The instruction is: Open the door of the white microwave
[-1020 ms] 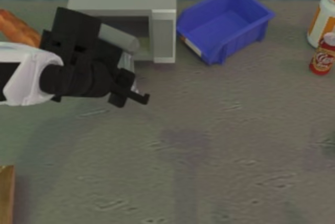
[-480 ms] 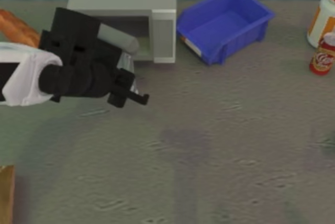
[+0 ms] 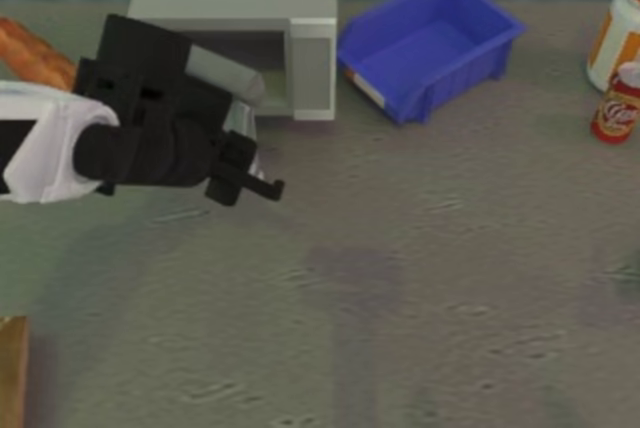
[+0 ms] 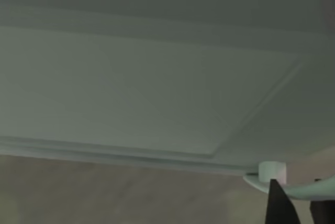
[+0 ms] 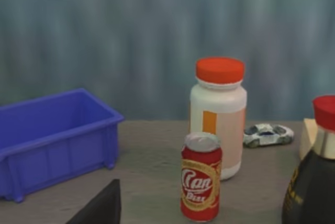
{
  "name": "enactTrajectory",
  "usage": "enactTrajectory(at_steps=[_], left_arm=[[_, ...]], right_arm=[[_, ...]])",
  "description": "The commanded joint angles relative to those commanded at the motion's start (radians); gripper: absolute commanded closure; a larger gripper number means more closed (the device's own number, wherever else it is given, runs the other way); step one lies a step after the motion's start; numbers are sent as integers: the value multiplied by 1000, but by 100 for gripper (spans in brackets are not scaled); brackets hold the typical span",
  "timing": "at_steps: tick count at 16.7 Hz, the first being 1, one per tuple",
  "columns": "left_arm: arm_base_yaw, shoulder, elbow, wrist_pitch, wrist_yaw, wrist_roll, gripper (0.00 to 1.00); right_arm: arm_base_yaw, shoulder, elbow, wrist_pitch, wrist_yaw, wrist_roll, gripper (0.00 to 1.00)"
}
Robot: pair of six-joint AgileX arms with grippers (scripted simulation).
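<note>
My left gripper has hardly moved, clamped narrow on the door handle; the microwave, upper left on the counter, stays part-open, swing stalling.

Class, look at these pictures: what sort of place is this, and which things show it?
Probably a simulated kitchen-style tabletop: a white microwave, a red soda can and a dark sauce bottle share one grey table.

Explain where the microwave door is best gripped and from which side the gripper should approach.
Grip the door at its free edge, by the small handle there. It is already swung partly out from the white microwave, so approach from the table's open front, where the left gripper is.
</note>
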Motion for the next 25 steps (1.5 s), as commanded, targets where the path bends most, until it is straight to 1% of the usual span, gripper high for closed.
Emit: enactTrajectory(at_steps=[8,10,16,25], left_arm=[[0,0,0,0,0,0,100],[-6,1,-2,-2,10,-3,100],[25,-17,-18,-8,45,55,100],[25,-17,-18,-8,45,55,100]], right_arm=[[0,0,0,0,0,0,0],[0,0,0,0,0,0,0],[0,0,0,0,0,0,0],[0,0,0,0,0,0,0]])
